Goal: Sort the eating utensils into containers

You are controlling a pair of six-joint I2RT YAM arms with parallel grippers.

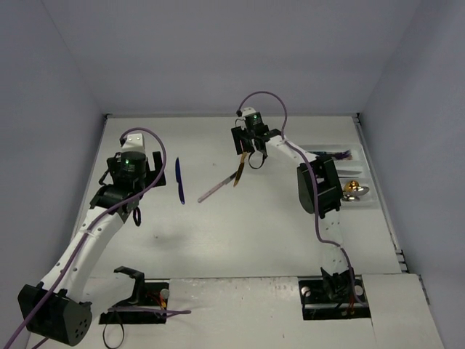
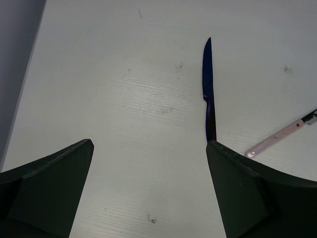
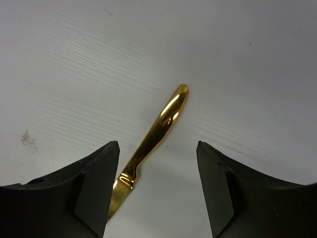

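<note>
Right tool [image 3: 157,193] partly open around gold knife [image 3: 157,130] on bare table [image 3: 74,74].

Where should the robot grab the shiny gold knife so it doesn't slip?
Probably on the gold knife's thick rounded handle, coming straight down from above. It lies flat between the right gripper's open fingers, so they can pinch its narrow sides.

Dark blue knife [image 2: 209,94]: handle end hidden behind left gripper's finger [image 2: 257,198]. Gold knife [image 3: 156,131]: blade tip lost behind right gripper's finger [image 3: 84,198]. White tray [image 1: 363,190]: largely blocked by right arm [image 1: 320,185]; contents too small to identify.
</note>
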